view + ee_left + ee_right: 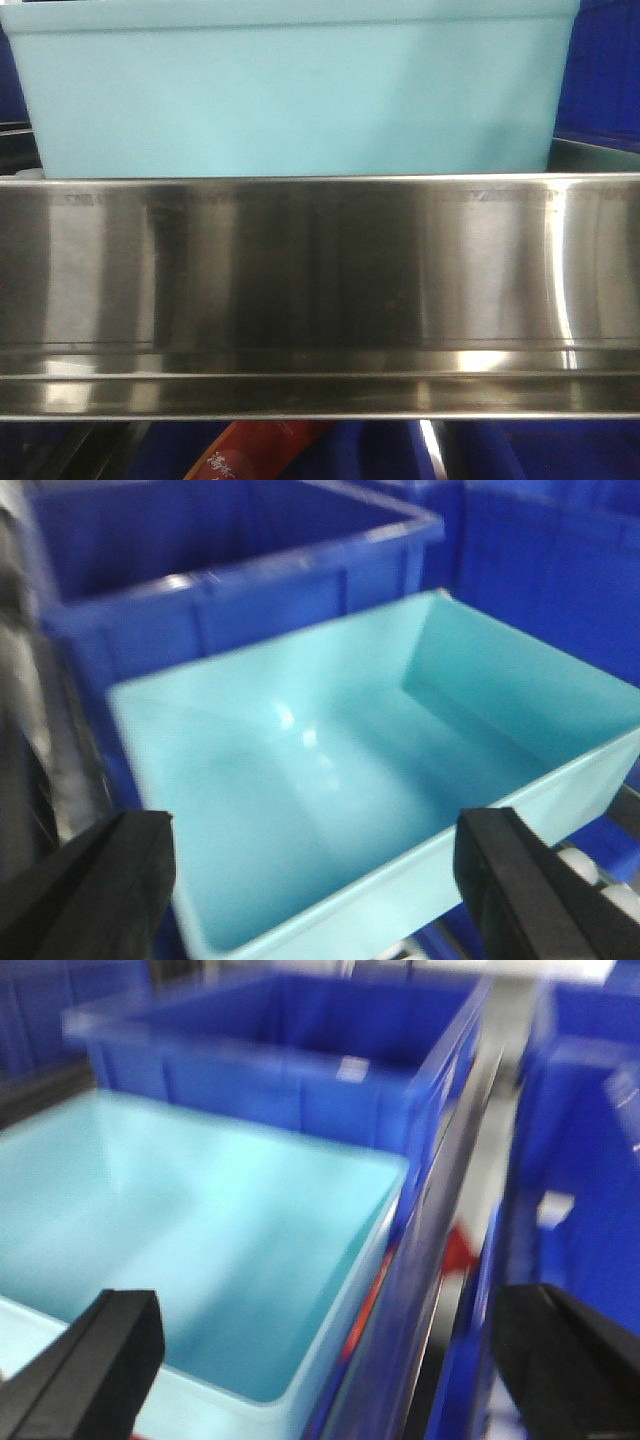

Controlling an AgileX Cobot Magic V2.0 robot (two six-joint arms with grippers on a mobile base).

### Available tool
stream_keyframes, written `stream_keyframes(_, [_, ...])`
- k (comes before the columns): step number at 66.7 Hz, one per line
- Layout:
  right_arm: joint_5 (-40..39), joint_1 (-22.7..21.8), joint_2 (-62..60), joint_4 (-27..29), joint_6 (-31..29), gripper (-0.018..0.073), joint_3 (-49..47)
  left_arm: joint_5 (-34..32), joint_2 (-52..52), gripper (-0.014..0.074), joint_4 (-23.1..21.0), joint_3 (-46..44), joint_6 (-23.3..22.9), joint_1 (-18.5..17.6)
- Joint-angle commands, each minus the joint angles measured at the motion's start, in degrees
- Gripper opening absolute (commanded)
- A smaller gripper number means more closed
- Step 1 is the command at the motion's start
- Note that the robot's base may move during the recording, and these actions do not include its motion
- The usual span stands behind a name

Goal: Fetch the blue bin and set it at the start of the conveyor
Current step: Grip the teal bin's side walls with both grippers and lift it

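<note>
Most of the front view is taken up by a shiny stainless-steel rail (320, 290), and the blue bin (290, 90) (really a pale turquoise tub) is seen sitting upright right behind it. Dark royal-blue ribbed bins (220, 570) are parked close behind the blue bin (330, 770) and tight against its side. The left gripper (315, 845) is hung over the tub's near wall, fingers (100, 885) spread wide, nothing pinched. Same deal for the right gripper (325, 1335): fingers (100, 1360) held wide apart above a corner of the blue bin (190, 1230), nothing grabbed. A few white rollers (585, 865) can be spotted under the tub, and a red printed thing (265, 450) well below it.
</note>
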Motion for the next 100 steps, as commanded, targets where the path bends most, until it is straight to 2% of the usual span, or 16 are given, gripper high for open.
stream_keyframes(1, [6.83, 0.16, 6.55, -0.40, 1.54, 0.0569, -6.79, 3.93, 6.36, 0.0474, 1.41, -6.36, -5.09, -0.57])
stream_keyframes(9, [18.22, 0.16, 15.47, -2.08, 5.20, 0.0569, -18.94, 12.66, 15.67, 0.0474, 6.28, -16.54, -11.06, 0.31])
stream_keyframes(18, [28.90, 0.16, 25.77, -6.80, 8.39, 0.0569, -31.43, 22.57, 24.52, 0.0474, 6.71, -25.73, -12.22, 3.75])
stream_keyframes(22, [32.18, 0.16, 29.94, -7.25, 8.38, 0.0569, -35.17, 24.91, 28.05, 0.0474, 6.50, -28.14, -12.22, 5.44])
stream_keyframes(27, [32.23, 0.16, 34.34, -7.37, 8.38, 0.0569, -38.57, 26.39, 31.50, 0.0474, 6.50, -29.15, -12.22, 7.67])
stream_keyframes(39, [32.23, -0.49, 41.56, -7.46, 10.73, 0.0569, -39.52, 27.45, 37.45, 0.0474, 3.58, -29.15, -12.22, 11.77])
stream_keyframes(62, [32.23, -0.99, 49.46, -7.46, 10.75, 0.0554, -39.52, 26.64, 42.28, 0.0474, 2.84, -29.15, -12.10, 12.03])
stream_keyframes(67, [32.23, -0.99, 50.52, -7.46, 10.75, 0.0484, -39.52, 26.64, 42.34, 0.0470, 2.84, -29.15, -12.10, 12.03])
stream_keyframes(74, [32.23, -0.99, 50.97, -7.46, 10.75, 0.0286, -38.99, 26.53, 42.34, 0.0390, 2.84, -29.15, -12.10, 12.03])
stream_keyframes(83, [32.23, -0.99, 51.05, -7.59, 10.75, -0.0024, -38.60, 26.79, 42.34, 0.0133, 2.84, -29.15, -12.10, 12.03])
stream_keyframes(88, [32.23, -0.99, 51.05, -7.71, 10.75, -0.0150, -38.60, 27.34, 42.34, -0.0045, 2.84, -29.15, -12.10, 12.03])
stream_keyframes(91, [32.23, -0.99, 51.05, -7.71, 10.75, -0.0161, -38.60, 27.82, 42.34, -0.0109, 2.84, -29.15, -12.10, 12.03])
stream_keyframes(100, [32.23, -0.99, 50.80, -7.71, 10.75, -0.0153, -38.60, 29.18, 42.34, -0.0111, 2.84, -29.15, -12.10, 12.03])
